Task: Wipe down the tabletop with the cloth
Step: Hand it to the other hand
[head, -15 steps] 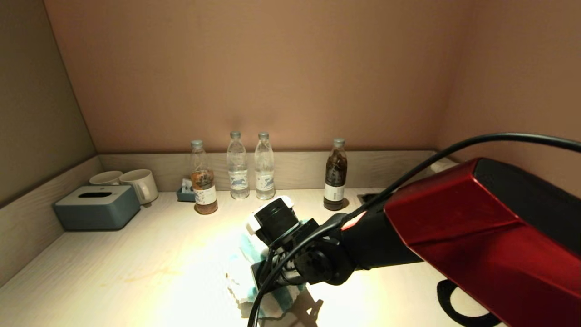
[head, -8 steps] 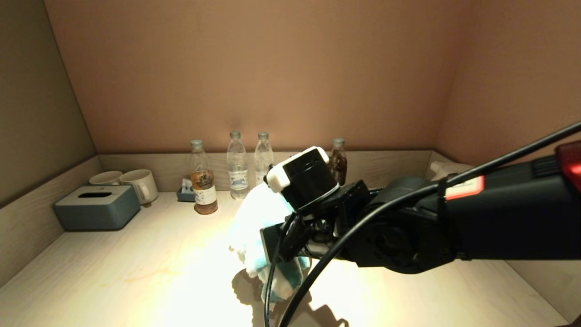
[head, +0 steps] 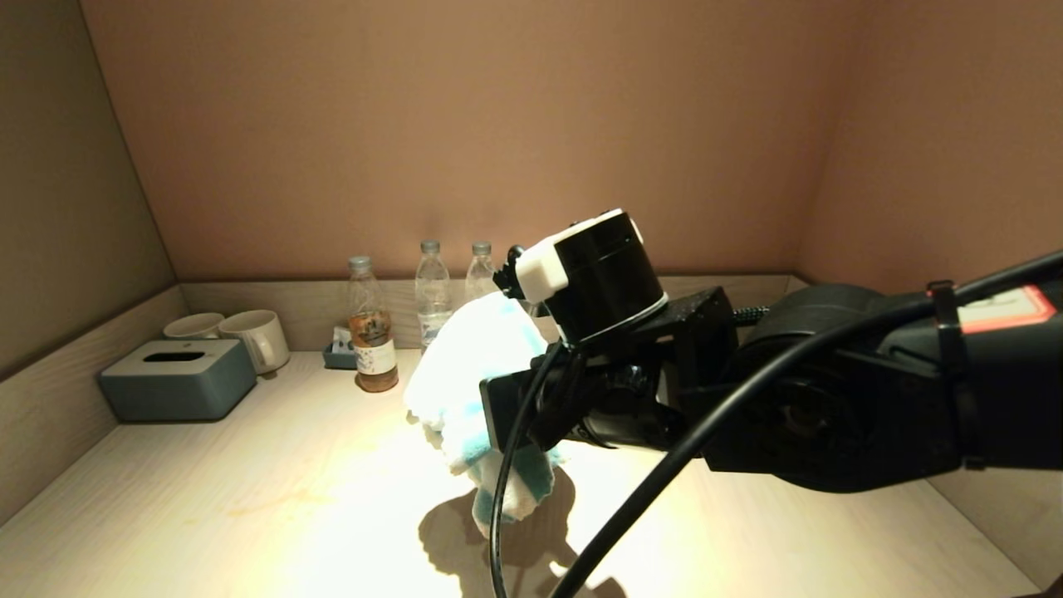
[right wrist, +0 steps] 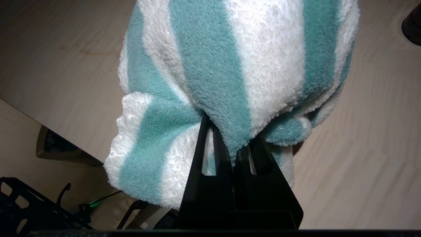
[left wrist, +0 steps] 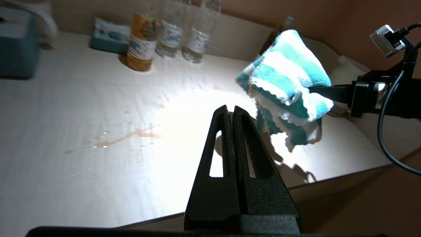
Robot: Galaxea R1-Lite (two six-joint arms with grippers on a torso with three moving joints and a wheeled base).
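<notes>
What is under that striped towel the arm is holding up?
Only bare tabletop and the cloth's own shadow lie below it; it hangs clear, pinched in the right gripper. An orange spill lies off to one side, not beneath it.

The right arm reaches in from the right, its forearm lying roughly level above the tabletop [head: 208, 498]. Its right end effector [right wrist: 234, 144] points leftward, fingers pinched tight on the cloth [right wrist: 230, 65], which hangs clear of the surface (a shadow lies beneath it). The left end effector [left wrist: 234, 112] hovers near the front edge, fingers pressed together, holding nothing.
</notes>
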